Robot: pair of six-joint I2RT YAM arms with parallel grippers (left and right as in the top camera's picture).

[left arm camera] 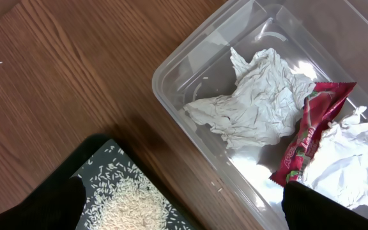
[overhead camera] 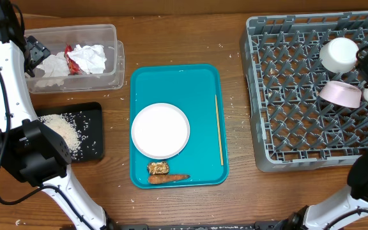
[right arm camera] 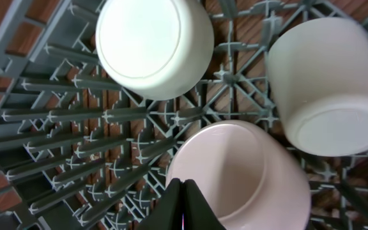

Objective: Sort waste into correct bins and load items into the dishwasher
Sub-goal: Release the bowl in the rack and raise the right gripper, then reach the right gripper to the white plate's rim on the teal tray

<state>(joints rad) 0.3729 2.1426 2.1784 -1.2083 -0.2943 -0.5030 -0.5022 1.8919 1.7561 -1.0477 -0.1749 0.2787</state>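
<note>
My left gripper [left arm camera: 190,214] stands open over the near wall of the clear bin [left arm camera: 190,137], nothing between its fingers [left arm camera: 328,207]. Inside that bin lie crumpled napkins [left arm camera: 254,105] and the red wrapper [left arm camera: 308,131]. The black bin [overhead camera: 93,121] beside it holds loose rice [left arm camera: 136,207]. On the teal tray [overhead camera: 203,83] sit the large white plate [overhead camera: 160,130], a brown lump [overhead camera: 158,168] and a carrot-like stick [overhead camera: 168,178]. Above the dishwasher rack [overhead camera: 286,102] my right gripper [right arm camera: 183,191] is shut and empty, just before the pink bowl [right arm camera: 248,172]; a white bowl [right arm camera: 149,45] and a cup [right arm camera: 328,83] lie nearby.
A thin wooden stick [overhead camera: 219,128] lies along the teal tray's right side. Stray rice grains dot the wooden table around the tray. The rack's upright pegs [right arm camera: 75,115] are below the right gripper.
</note>
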